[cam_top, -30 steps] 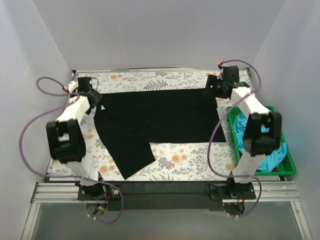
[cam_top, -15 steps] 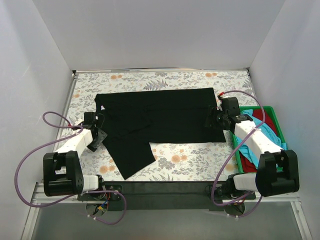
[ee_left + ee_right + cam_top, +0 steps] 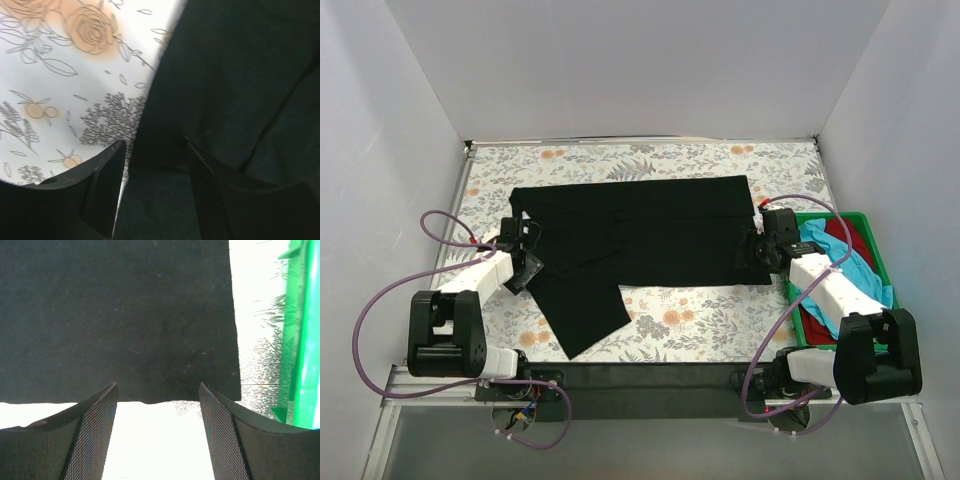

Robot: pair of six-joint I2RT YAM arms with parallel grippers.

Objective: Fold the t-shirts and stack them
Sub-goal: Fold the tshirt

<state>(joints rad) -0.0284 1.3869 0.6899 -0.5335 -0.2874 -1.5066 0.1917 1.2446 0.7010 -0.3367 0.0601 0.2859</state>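
A large black t-shirt (image 3: 640,235) lies spread flat across the flowered table, one sleeve flap reaching toward the near edge. My left gripper (image 3: 525,262) is low at its left edge. In the left wrist view the left gripper (image 3: 154,142) is open, with the black t-shirt (image 3: 240,75) lying between its fingers. My right gripper (image 3: 752,252) is at the shirt's near right corner. In the right wrist view the right gripper (image 3: 158,386) is open over the black t-shirt's (image 3: 125,315) hem. A turquoise t-shirt (image 3: 860,268) and a red t-shirt (image 3: 842,230) lie bunched in the tray.
A green plastic tray (image 3: 835,215) stands at the right edge of the table, close beside my right arm; the green tray's wall (image 3: 305,340) shows at the right of the right wrist view. White walls enclose the table on three sides. Purple cables loop off both arms.
Both arms have come back from the table's far corners to the shirt's near side edges. The left jaws have narrowed somewhat. The shirt's far edge now lies flat.
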